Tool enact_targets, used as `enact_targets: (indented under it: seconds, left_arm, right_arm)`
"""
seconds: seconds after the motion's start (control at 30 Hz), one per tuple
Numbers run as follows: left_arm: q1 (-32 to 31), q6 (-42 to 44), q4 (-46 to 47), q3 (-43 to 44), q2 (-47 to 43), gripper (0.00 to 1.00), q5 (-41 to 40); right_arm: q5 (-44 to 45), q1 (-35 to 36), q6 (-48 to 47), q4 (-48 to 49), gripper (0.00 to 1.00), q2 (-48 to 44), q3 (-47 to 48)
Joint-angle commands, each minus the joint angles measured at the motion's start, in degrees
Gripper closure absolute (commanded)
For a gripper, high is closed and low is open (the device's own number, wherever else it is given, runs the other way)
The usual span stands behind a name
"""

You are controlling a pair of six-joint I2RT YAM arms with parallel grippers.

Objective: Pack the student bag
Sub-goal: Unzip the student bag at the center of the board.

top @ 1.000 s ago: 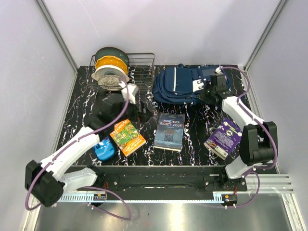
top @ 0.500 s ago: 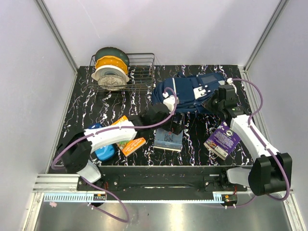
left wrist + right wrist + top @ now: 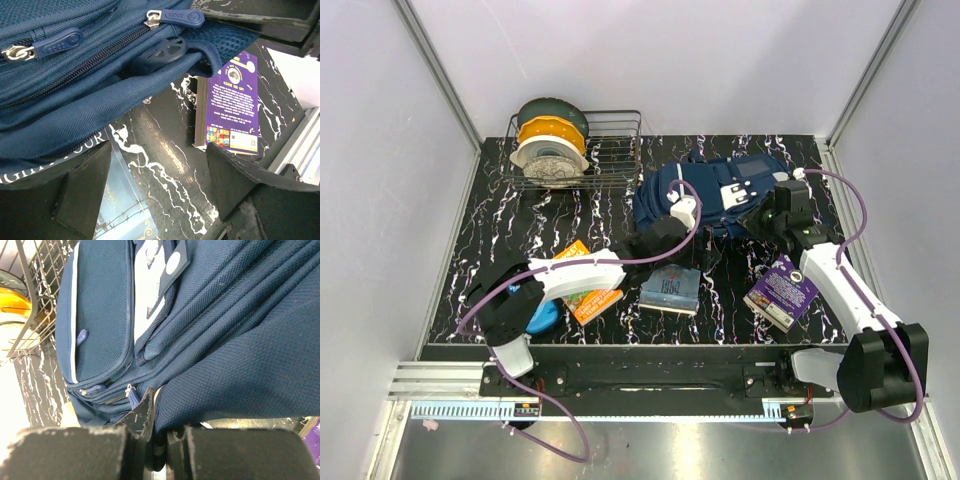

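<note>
The student bag [image 3: 720, 190] is a navy blue backpack lying on the black marbled table at the back, right of centre. My right gripper [image 3: 760, 218] is shut on a fold of its fabric at the near right edge; in the right wrist view the right gripper [image 3: 162, 440] pinches navy mesh cloth of the bag [image 3: 225, 340]. My left gripper [image 3: 685, 248] hovers open at the bag's near edge. In the left wrist view the left gripper [image 3: 160, 175] has bare table and part of the dark blue book between its jaws, and the bag's zippers [image 3: 60, 42] lie just above.
A dark blue book [image 3: 670, 288] lies partly under the left gripper. A purple book [image 3: 783, 288] is at the right, an orange book [image 3: 585, 285] and a blue object [image 3: 535, 312] at the left. A wire basket [image 3: 610, 150] with plates and bowls stands at the back left.
My left arm swung right from near the basket to the bag's near edge. The right gripper drew the bag's fabric toward the near right, and the bag shifted and turned.
</note>
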Motion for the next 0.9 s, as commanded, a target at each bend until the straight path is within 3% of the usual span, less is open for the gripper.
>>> enact_targets:
  seconds: [0.0, 0.47, 0.87]
  left_arm:
    - [-0.2, -1.5, 5.6, 2.6, 1.2, 0.20, -3.6]
    - [-0.2, -0.3, 8.1, 5.6, 4.6, 0.34, -10.2]
    - [-0.2, -0.9, 8.7, 6.3, 5.7, 0.57, -14.1]
  right_arm:
    - [-4.6, 0.2, 1.9, 4.3, 1.00, -4.1, 1.7]
    - [-7.0, 0.2, 1.2, 2.5, 1.00, -7.0, 2.4]
    - [-8.5, 0.2, 0.6, 0.9, 1.00, -8.8, 2.3]
